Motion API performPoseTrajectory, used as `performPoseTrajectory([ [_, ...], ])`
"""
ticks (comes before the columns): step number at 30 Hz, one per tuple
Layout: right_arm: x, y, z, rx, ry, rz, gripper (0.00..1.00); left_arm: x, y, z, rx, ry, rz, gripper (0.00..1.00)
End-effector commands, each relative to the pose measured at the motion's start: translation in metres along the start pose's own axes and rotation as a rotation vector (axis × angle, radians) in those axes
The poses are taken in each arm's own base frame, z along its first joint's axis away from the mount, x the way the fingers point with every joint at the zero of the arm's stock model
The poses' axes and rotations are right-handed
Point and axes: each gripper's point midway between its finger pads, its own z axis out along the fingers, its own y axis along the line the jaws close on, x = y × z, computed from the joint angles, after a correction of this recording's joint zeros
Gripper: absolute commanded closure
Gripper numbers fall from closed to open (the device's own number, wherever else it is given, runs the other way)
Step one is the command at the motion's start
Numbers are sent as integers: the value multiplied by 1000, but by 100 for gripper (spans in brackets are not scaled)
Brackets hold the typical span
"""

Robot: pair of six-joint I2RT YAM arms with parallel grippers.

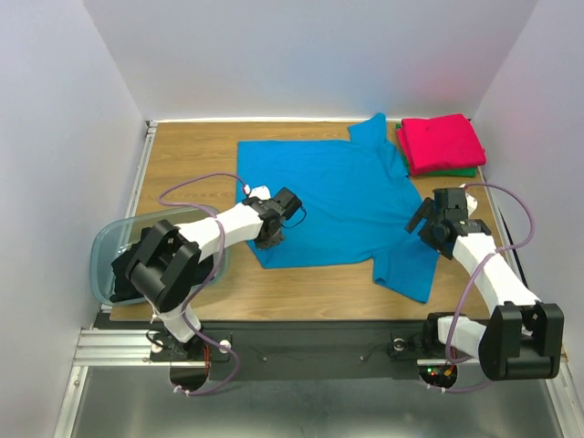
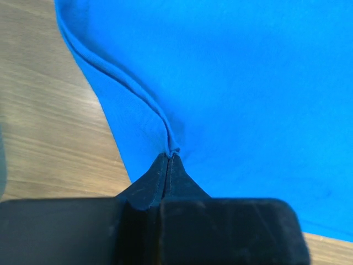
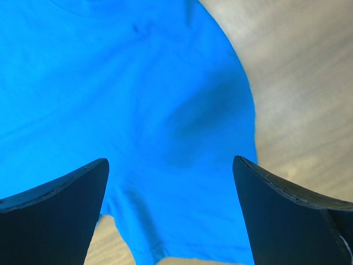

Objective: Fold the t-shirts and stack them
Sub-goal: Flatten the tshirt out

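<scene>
A bright blue t-shirt (image 1: 338, 196) lies spread flat in the middle of the wooden table. My left gripper (image 1: 271, 239) is shut on the blue shirt's hem at its near left corner; in the left wrist view the jaws (image 2: 170, 157) pinch a fold of blue cloth (image 2: 231, 83). My right gripper (image 1: 422, 222) is open and empty, hovering over the shirt's right sleeve (image 3: 182, 110). A folded red-pink t-shirt (image 1: 441, 141) lies on a folded green t-shirt (image 1: 461, 171) at the back right corner. A black shirt (image 1: 123, 265) lies in the bin, mostly hidden by my left arm.
A translucent blue-grey plastic bin (image 1: 102, 242) stands at the near left, partly under my left arm. Bare wood (image 1: 187, 155) shows left of the shirt and along the near edge. White walls close in the back and sides.
</scene>
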Motion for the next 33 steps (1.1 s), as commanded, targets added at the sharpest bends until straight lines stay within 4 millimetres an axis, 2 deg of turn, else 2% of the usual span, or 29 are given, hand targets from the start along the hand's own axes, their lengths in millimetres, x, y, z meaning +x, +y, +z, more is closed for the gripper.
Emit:
performPoseTrajectory([
  [1,6,-11,-12,39,1,71,0,-4,6,-14,32,-37,-9,100],
  [5,28,-26,-20,101,81,101,0,-3,8,-18,91,-61,-26,100],
  [9,48,-42,-26,180,136,187,0,-15,7,-33,163,-128,-60,100],
  [11,50,-46,-36,201,145,233,0,-19,6,-36,188,-156,-59,100],
  [14,57,-38,-47,162,167,342,0,-25,9,-40,196,-186,-73,100],
  [18,82,-48,-43,203,230,369,0,-29,13,-40,196,-200,-87,100],
  [19,97,-55,-40,239,281,352,0,-30,13,-39,203,-199,-91,100],
  [21,111,-59,-38,265,340,333,0,-30,13,-37,203,-195,-86,100],
  [27,106,-65,-35,330,318,351,2,-28,13,-32,208,-183,-94,100],
  [30,106,-63,-29,315,302,377,7,-29,12,-32,218,-182,-97,100],
  [32,116,-58,-22,295,331,400,11,-31,12,-32,214,-181,-98,100],
  [33,129,-60,-15,299,362,410,14,-33,14,-32,204,-183,-98,100],
])
